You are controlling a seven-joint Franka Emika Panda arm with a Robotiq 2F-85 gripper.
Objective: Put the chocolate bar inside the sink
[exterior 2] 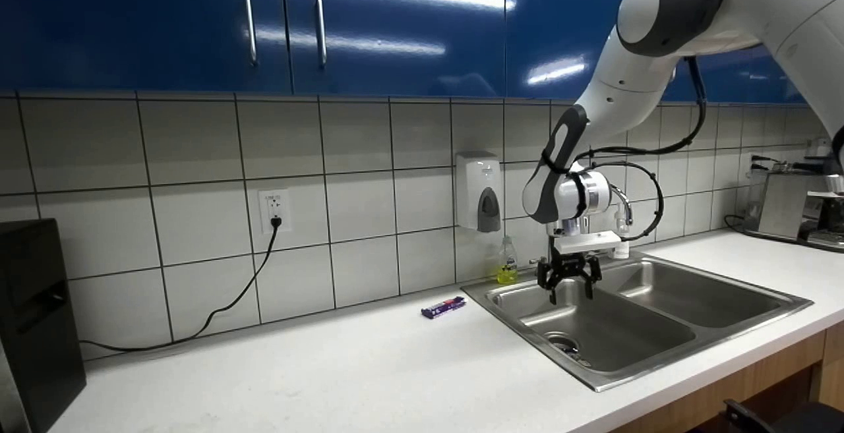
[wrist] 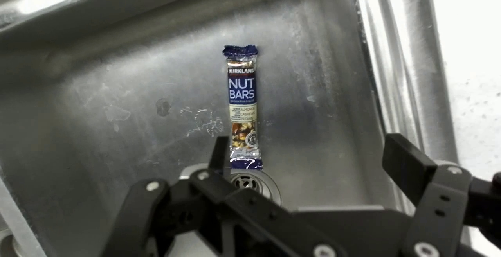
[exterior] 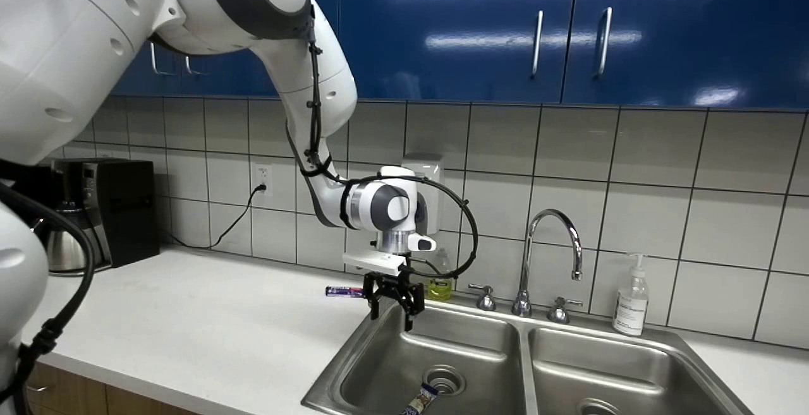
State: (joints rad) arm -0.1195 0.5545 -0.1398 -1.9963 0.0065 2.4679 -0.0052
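The chocolate bar (wrist: 242, 104), in a wrapper printed "Nut Bars" with dark purple ends, lies flat on the floor of the larger basin, one end at the drain. It shows partly, cut by the frame's bottom edge, in an exterior view (exterior: 419, 400). The double-basin steel sink (exterior: 346, 353) also shows in an exterior view (exterior 2: 527, 339) and the wrist view (wrist: 411, 53). My gripper (exterior: 392, 318) hangs above that basin, well above the bar, as another exterior view (exterior 2: 571, 295) shows. In the wrist view my gripper (wrist: 309, 159) has its fingers wide apart with nothing between them.
A thin purple wrapped bar (exterior 2: 443, 308) lies on the counter beside the sink. The chrome faucet (exterior: 524, 270), a yellow dish soap bottle (exterior: 440, 287) and a white pump bottle (exterior: 631, 307) stand behind the basins. A soap dispenser (exterior 2: 479, 189) hangs on the wall.
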